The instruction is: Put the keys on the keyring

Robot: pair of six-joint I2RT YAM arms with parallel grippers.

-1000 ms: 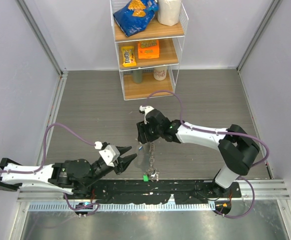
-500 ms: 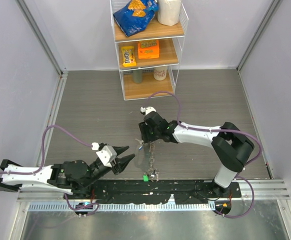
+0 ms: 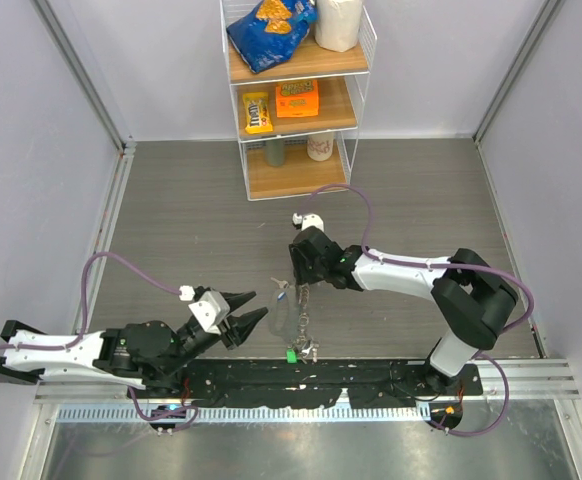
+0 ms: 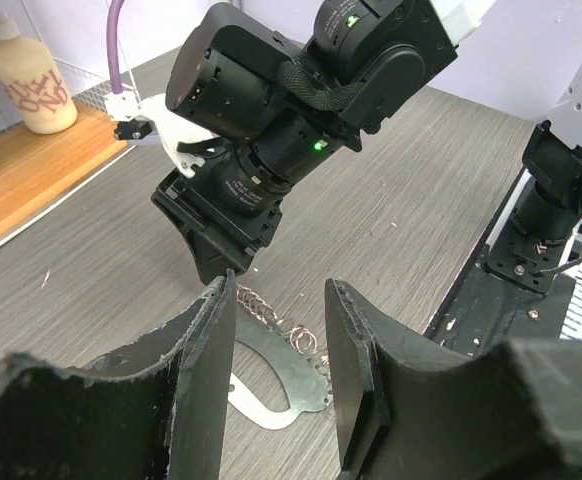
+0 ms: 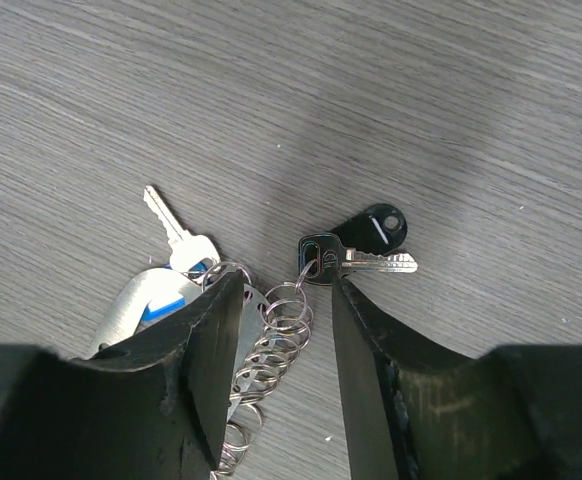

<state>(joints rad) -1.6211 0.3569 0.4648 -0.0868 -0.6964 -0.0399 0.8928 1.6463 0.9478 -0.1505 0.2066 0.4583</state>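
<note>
The keyring (image 4: 271, 385) is a flat grey metal loop lying on the table, and in the top view the keyring (image 3: 282, 312) sits between the two arms. A chain of silver rings (image 5: 271, 340) runs from it to a black-headed key (image 5: 323, 253) with a silver blade. A second black head (image 5: 377, 228) lies against that key. My right gripper (image 5: 286, 285) is open just above the table, its jaws either side of the ring chain and touching nothing. My left gripper (image 4: 281, 290) is open too, well above the table, to the left of the keyring in the top view.
An all-silver key (image 5: 176, 235) and a blue tag (image 5: 166, 310) lie by the loop. A green tag (image 3: 291, 353) rests at the chain's near end by the black base rail (image 3: 371, 378). A wire shelf (image 3: 296, 100) with snacks stands at the back.
My right gripper has shifted slightly to the right over the chain and its jaws have narrowed. The left gripper has barely moved.
</note>
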